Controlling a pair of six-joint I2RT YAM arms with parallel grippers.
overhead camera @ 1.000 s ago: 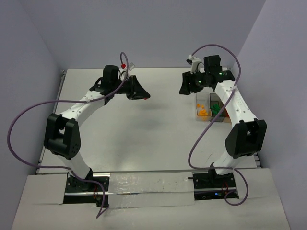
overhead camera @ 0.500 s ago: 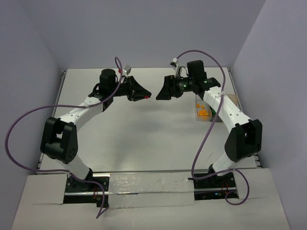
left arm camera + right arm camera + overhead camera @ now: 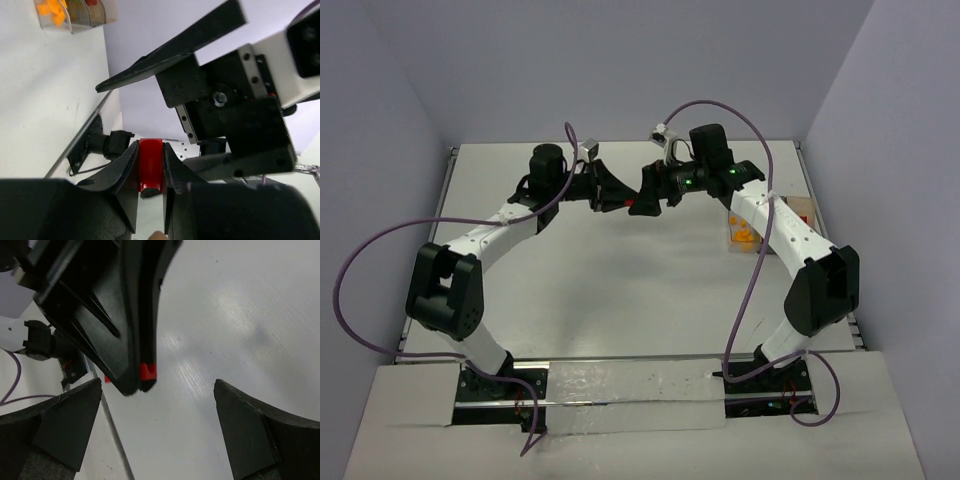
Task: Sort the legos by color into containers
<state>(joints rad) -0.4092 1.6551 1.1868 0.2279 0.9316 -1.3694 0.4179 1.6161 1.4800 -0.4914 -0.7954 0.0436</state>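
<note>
Above the far middle of the white desk (image 3: pixel 620 290), the left hand (image 3: pixel 150 149) is clamped on a small red plastic lego brick (image 3: pixel 150 170), holding it in the air between its fingertips. The right hand (image 3: pixel 156 390) faces it with fingers spread wide and nothing between them, the brick just ahead of the gap. This looks like a hand-over. The row of three clear plastic bins with a tan base (image 3: pixel 75 20) sits at the desk's right edge, well apart from both hands. One end bin holds orange bricks (image 3: pixel 50 7), the other end shows something red, and the middle bin's contents are too small to name. No loose bricks show in the overhead view, so the sort seems nearly done, with this red one left to bin.
</note>
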